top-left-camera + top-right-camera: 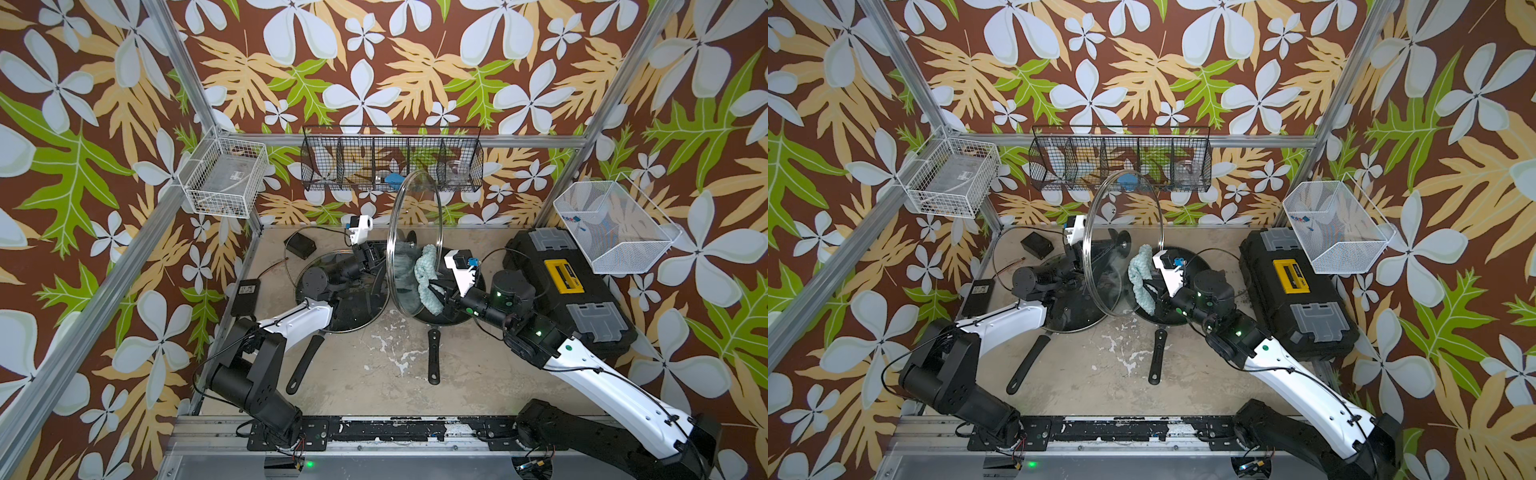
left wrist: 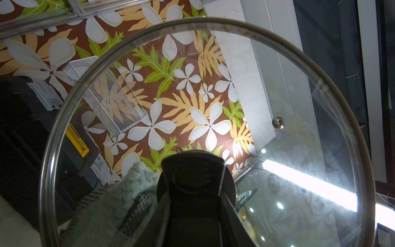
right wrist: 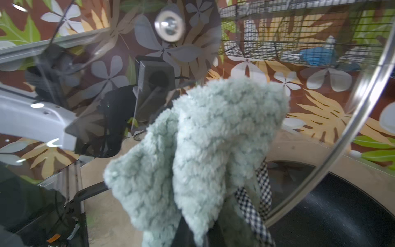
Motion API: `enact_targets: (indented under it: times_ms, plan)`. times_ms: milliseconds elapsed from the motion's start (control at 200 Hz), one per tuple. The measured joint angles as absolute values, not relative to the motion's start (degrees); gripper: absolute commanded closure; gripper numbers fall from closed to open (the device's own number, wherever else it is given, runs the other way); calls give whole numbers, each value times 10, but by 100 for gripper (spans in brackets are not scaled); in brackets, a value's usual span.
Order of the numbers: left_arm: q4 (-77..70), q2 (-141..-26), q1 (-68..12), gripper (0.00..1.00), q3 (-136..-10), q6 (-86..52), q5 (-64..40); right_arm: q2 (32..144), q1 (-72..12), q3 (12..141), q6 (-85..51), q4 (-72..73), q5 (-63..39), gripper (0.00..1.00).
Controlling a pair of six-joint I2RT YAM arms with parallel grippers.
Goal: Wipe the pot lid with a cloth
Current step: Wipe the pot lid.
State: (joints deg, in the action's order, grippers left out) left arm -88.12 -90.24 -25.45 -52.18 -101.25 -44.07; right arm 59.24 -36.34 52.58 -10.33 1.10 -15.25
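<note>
1. Our left pincer (image 2: 192, 181) is clamped on the black knob (image 1: 1120, 239) of the glass lid (image 1: 415, 208). It holds the lid on edge, clear of the counter (image 1: 374, 374).
2. In both top views the lid stands between the two arms, its lower rim over the near edge of the right pan (image 1: 440, 318).
3. Our right pincer (image 1: 434, 289) is closed on the cloth (image 1: 426, 270). Its fingers are mostly buried in the fabric.
4. The cloth sits on the hollow side of the lid, away from the knob, low and near the middle of the glass. It looks pressed to the glass, but we cannot be sure it touches.
5. In the left wrist view we see the cloth through the glass, just beside the knob.
6. In the right wrist view it bunches upward in soft folds, with a black-and-white checked trim hanging at one side.
7. The left pan (image 1: 353, 316) lies on the counter, partly hidden under the left arm. Both pan handles point toward the arm bases.
8. A black toolbox (image 1: 582, 299) with a yellow latch rests at the counter's right side.
</note>
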Motion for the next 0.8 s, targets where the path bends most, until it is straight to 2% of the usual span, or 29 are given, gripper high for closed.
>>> enact_targets:
  times_ms: [160,350,651,801]
  plan:
    - [-881,-901,-255,100,-524,-1017,-442,635,-303,557,-107,16,-163,100]
    - [-882,-897,-255,100,-524,-1017,-448,705,-262,655,-112,23,-180,100]
    - [-884,-890,-255,100,-523,-1016,-449,774,-264,830,-94,7,-215,100]
    - [-884,-890,-255,100,-522,-1011,-450,775,-305,879,-84,1,-226,100]
